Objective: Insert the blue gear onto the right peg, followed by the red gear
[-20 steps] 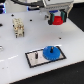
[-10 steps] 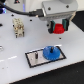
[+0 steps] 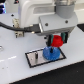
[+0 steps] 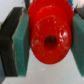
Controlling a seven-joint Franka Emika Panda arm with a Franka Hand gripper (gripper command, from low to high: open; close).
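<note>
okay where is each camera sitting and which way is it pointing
Exterior view: off the arm, raised, looking down across the white table at the base plate, the blue gear and the white arm.
Wrist view: on the wrist, looking between the fingers at the red gear.
Shared: gripper and red gear.

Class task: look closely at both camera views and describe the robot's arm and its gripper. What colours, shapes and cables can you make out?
The arm has smooth, rounded white casings, with a black cable looping beside it. The gripper hangs from a boxy pale grey housing with a dark panel. In the wrist view its fingers are black blocks faced with flat teal-green pads.
</note>
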